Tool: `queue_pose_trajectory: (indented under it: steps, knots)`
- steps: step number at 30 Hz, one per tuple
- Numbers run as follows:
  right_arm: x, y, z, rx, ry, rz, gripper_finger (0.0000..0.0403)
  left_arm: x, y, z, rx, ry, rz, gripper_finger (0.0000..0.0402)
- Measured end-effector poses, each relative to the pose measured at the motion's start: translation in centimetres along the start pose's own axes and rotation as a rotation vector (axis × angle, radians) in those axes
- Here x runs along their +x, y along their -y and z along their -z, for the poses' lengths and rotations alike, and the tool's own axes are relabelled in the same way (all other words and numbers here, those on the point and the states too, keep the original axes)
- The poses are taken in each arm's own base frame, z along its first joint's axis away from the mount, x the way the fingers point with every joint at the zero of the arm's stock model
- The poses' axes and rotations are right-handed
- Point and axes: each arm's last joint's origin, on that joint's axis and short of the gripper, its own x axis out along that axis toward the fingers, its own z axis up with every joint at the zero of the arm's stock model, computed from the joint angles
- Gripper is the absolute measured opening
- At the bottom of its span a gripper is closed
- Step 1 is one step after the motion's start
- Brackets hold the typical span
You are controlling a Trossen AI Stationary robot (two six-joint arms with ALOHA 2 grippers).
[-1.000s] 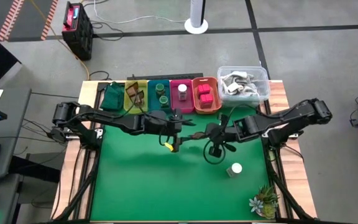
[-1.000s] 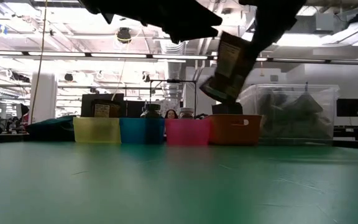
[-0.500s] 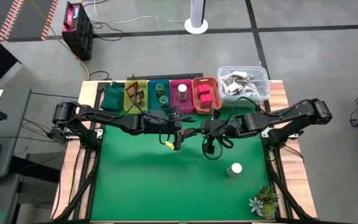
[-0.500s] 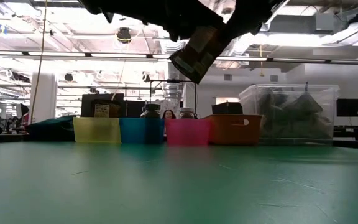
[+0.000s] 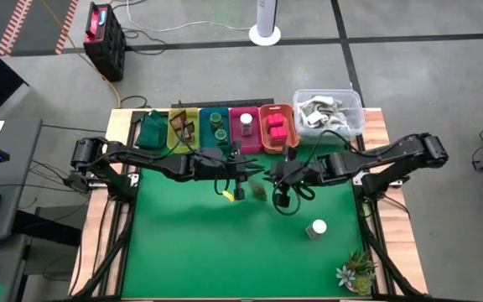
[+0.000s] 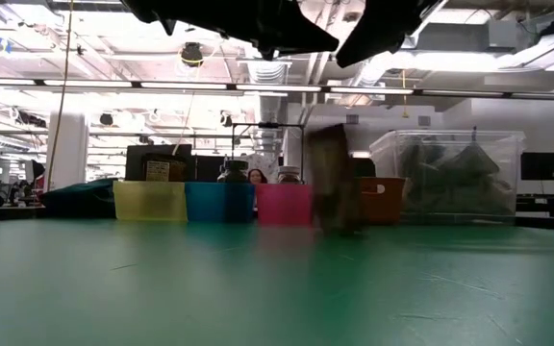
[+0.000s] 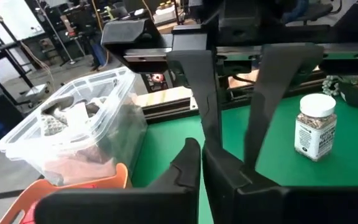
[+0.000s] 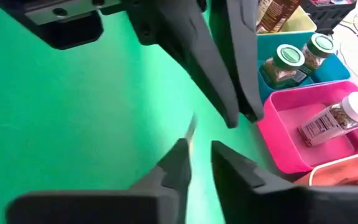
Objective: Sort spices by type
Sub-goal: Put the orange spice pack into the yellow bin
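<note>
One brown flat packet (image 5: 259,192) is dropping free between the two grippers, blurred. Two green-lidded jars (image 8: 297,62) are sitting in the blue bin (image 5: 215,127), one white-capped jar (image 5: 316,227) on the mat. Left gripper (image 5: 240,176) is hanging nearly shut and right gripper (image 5: 268,174) slightly parted, both empty.

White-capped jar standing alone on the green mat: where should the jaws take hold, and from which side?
Grip the white-capped jar around its round body just below the cap, coming down from above with the jaws either side. It stands upright on the green mat with nothing touching it, so a top approach looks clear.
</note>
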Motion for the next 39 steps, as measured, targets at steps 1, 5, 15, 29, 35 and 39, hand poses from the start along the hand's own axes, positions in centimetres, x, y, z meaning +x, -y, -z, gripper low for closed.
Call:
queue_pose_trajectory:
  steps: [1,5,15,29,35,39]
  knots:
    - [0.0,0.0,0.0,-0.002,0.000,-0.001,0.0115,0.0,0.0,0.0,0.000,-0.001,0.003,0.0007]
    - [-0.1,0.1,0.1,-0.009,-0.011,0.003,0.0186,-0.1,0.0,0.4,0.007,-0.048,0.013,0.0001]
    - [0.5,-0.3,3.2,0.035,-0.298,0.027,0.0278,-1.5,0.5,2.3,0.025,-0.316,0.150,0.0013]
    - [-1.7,-0.5,5.0,0.055,-0.508,0.057,0.0280,1.9,5.4,6.8,0.332,-0.439,0.370,0.0133]
    - [-5.5,1.3,4.2,0.114,-0.364,0.083,0.0280,3.4,6.2,8.1,0.565,-0.409,0.450,0.0137]
    - [-7.1,2.2,3.9,0.157,-0.288,0.088,0.0280,4.9,6.7,8.7,0.645,-0.400,0.486,0.0136]
